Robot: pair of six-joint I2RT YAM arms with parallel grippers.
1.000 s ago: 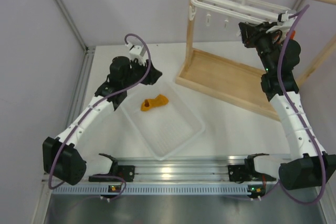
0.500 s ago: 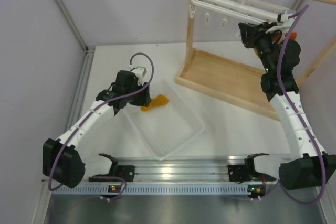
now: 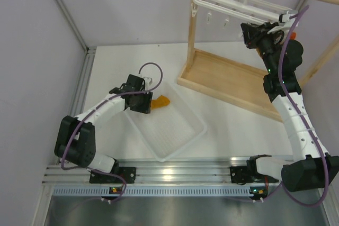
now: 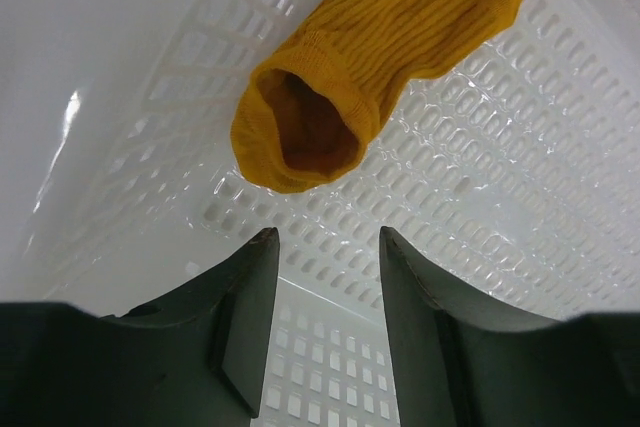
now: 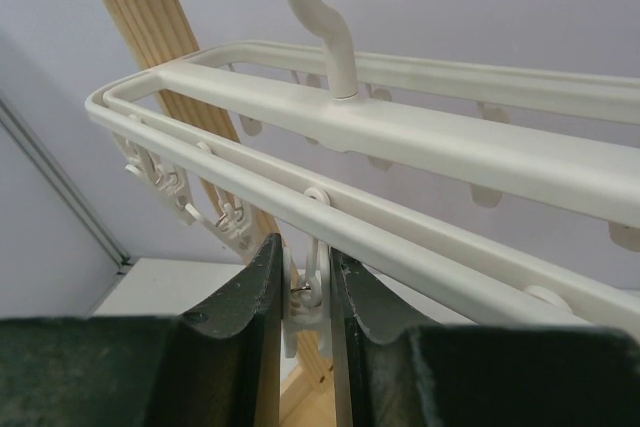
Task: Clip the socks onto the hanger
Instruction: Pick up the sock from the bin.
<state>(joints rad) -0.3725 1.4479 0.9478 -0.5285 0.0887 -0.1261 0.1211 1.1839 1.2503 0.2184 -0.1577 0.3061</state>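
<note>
While fingers [image 5: 305,292] pinch clip [image 5: 307,299], no writing

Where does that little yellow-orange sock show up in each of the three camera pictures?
Top external: the sock lies at the far end of the white tray, just right of the left gripper.
Left wrist: it fills the upper middle, cuff opening toward the camera, just ahead of the open fingers.
Right wrist: not in it; only the hanger shows.
Shared landmark: the tray's perforated floor, seen in the top and left wrist views.
</note>
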